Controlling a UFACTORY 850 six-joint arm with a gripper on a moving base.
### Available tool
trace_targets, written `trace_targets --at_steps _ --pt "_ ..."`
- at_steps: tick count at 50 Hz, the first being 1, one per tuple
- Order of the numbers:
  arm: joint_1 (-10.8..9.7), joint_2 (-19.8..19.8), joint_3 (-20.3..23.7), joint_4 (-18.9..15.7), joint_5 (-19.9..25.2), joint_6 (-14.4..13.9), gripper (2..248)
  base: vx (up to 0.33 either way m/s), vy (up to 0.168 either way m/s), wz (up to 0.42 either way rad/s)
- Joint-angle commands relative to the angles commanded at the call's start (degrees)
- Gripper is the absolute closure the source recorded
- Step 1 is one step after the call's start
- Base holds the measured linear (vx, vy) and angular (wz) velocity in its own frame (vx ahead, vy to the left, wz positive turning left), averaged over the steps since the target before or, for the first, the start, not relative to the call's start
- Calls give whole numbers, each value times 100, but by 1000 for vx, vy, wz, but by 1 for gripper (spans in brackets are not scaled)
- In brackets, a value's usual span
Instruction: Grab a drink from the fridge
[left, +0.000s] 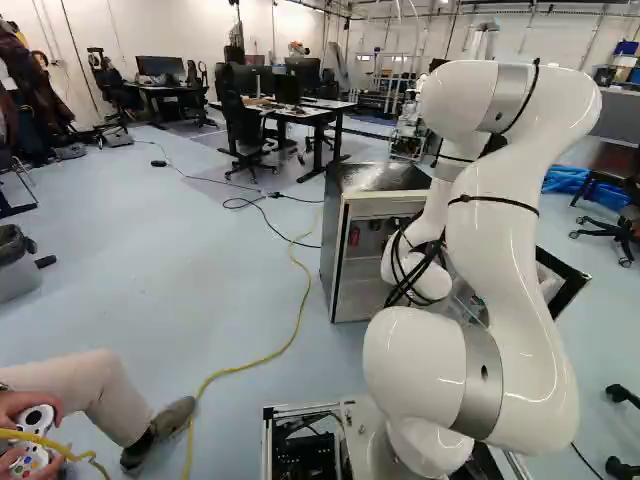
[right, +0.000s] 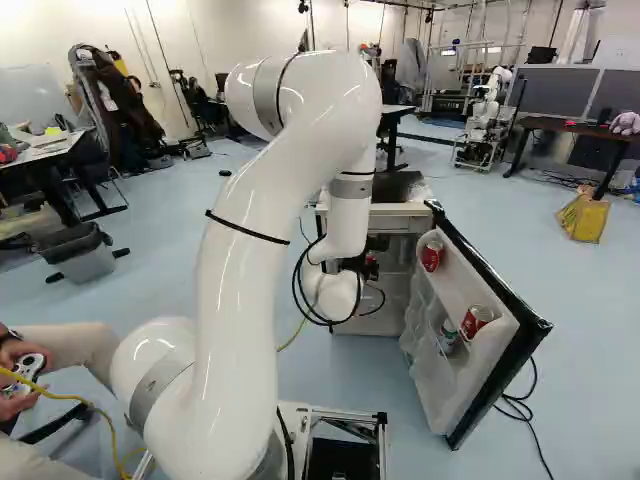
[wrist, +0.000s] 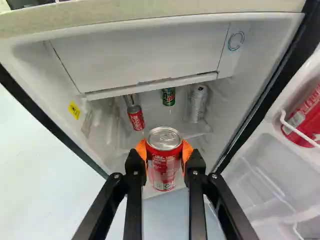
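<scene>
"What have your fingers (right: 368, 262) got?"

"I'm pinching a red can (wrist: 164, 160) between the orange pads (wrist: 141, 150), one on each side, parted by the can's width. I have it at the fridge's (left: 336, 255) open front; I can't tell whether its base touches anything."

"And behind it?"

"Inside, I see another red can (wrist: 136, 118), a green can (wrist: 168, 96) and a silver can (wrist: 198, 105), all under the freezer compartment (wrist: 140, 55)."

"The door?"

"The door (right: 500, 285) hangs open, carrying more red cans (right: 477, 320) on its racks."

"What's it all standing on?"

"The fridge is on a pale blue floor (left: 150, 250). A yellow cable (left: 300, 310) snakes across to its left, desks (left: 300, 108) with monitors stand beyond, and I make out another robot (right: 487, 120) towards the back."
</scene>
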Motion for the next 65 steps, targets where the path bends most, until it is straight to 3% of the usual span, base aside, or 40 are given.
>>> trace_targets --at_steps 29,65 --pt "18 1124 1118 0 0 0 162 0 0 0" --pt "27 1936 1451 0 -69 0 162 0 0 0"
